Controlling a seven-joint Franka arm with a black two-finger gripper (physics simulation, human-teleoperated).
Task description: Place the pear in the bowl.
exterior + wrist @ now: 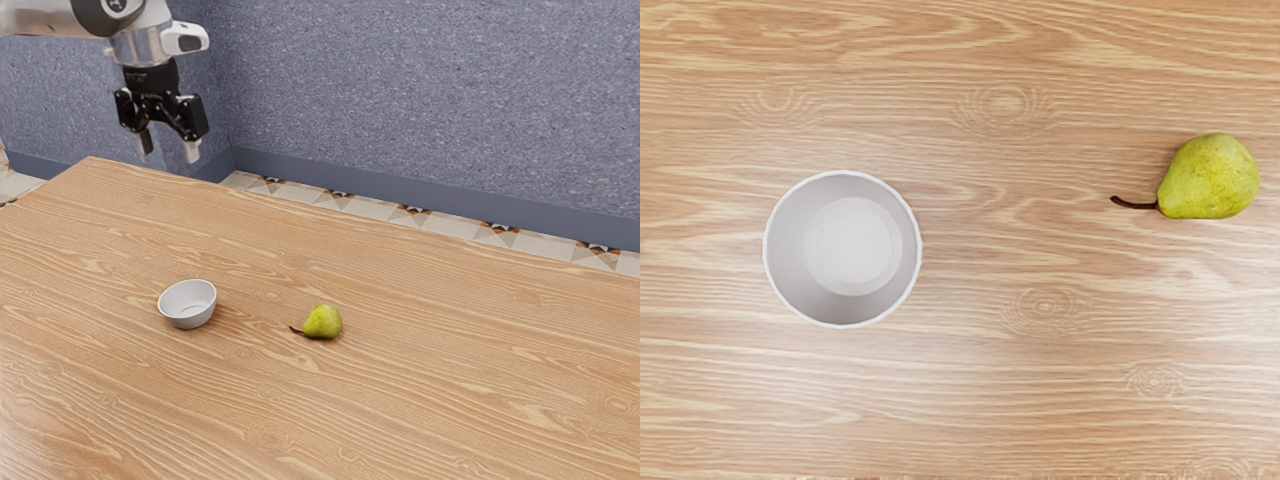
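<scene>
High above the table, at the exterior view's upper left, my black gripper (169,150) stands open, its two fingertips well apart with nothing between them. A green pear (323,322) lies on its side on the wood, its dark stem pointing at a small white bowl (188,304). The bowl is upright, a short gap away from the pear toward the exterior view's left. Seen from above in the wrist view, the bowl (843,249) holds nothing, and the pear (1211,178) rests apart from it.
The wooden table (440,400) carries the bowl and pear, with bare wood between and around them. Its far edge runs in front of a blue-grey wall (430,100) and a patterned tile floor.
</scene>
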